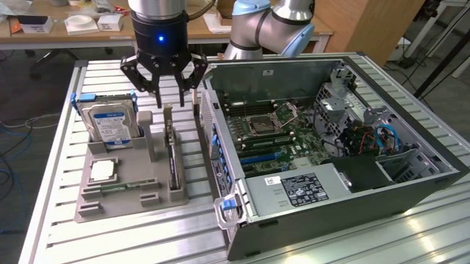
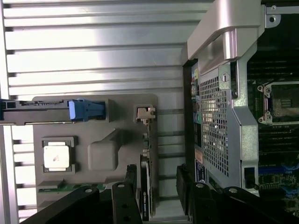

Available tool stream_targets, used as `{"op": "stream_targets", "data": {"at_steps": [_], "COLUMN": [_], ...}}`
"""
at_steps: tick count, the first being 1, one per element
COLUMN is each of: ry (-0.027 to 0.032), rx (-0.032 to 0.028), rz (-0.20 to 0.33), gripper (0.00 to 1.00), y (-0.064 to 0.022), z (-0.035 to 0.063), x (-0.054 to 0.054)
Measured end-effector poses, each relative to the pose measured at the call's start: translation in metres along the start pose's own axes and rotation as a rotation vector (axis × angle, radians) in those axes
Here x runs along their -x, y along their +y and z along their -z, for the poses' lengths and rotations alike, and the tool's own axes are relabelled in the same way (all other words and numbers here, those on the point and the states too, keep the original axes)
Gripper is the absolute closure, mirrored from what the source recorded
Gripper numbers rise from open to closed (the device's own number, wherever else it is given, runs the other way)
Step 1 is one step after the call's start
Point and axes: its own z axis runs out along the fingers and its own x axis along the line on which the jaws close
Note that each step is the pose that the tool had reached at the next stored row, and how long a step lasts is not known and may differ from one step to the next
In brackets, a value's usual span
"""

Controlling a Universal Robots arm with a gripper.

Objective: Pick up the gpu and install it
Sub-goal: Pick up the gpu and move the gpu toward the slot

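One empty black metal gripper [image 1: 170, 103] is hovering part open above the thin black gpu [image 1: 173, 159], needing jaws centred astride it.

Matt black gpu [image 1: 174, 165], shiny metal table [image 1: 147, 236]

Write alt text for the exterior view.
A black gripper with open jaws hangs just above a thin black rectangular gpu card standing edge-on in a grey plastic holder tray on a slatted metal table, beside an open black computer case.
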Motion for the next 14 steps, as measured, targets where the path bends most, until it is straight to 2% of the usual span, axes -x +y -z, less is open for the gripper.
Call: {"op": "stream_targets", "data": {"at_steps": [14], "ry": [-0.0001], "rx": [0.0000], "rz": [0.000], "gripper": [0.53], "y": [-0.0004], "z": [-0.0088], "x": [-0.0002]}}
